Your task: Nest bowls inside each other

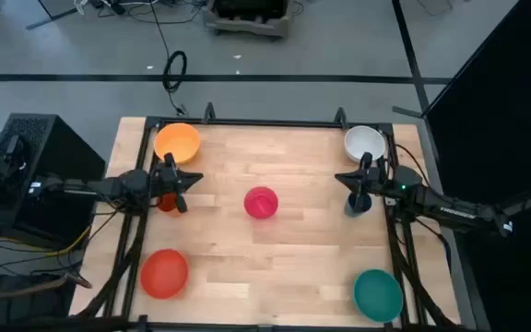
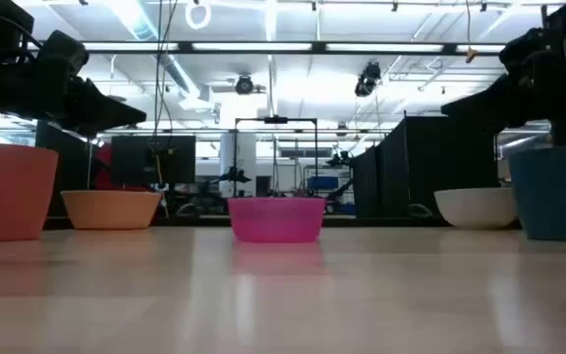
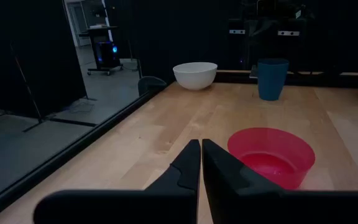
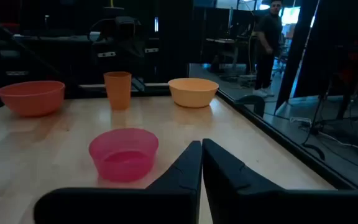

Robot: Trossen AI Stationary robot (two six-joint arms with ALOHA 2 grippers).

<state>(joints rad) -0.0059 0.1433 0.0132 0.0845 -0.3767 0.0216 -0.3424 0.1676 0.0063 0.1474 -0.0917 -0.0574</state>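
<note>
We saw a pale wooden table (image 1: 275,249) edged by a dark frame, standing on a grey floor with cables; the low view looked into a bright hall with racks and ceiling lights, and the right wrist view caught a person (image 4: 267,43) standing well beyond the table.

All five bowls sat upright with mouths up, and being round they showed no long axis. The pink bowl (image 1: 261,202) stood near the table's middle. The orange-yellow bowl (image 1: 177,143) and white bowl (image 1: 364,143) occupied the far corners, the red bowl (image 1: 164,273) and teal bowl (image 1: 378,294) the near corners, each close to the frame. None touched another.

The left gripper (image 1: 179,183) hung at the left edge above a small orange cup (image 4: 117,90), fingers pressed together, holding nothing. The right gripper (image 1: 357,183) hung at the right edge over a dark blue cup (image 3: 272,78), fingers likewise pressed together and empty.

Bare wood lay open all round the pink bowl, between both arms.
</note>
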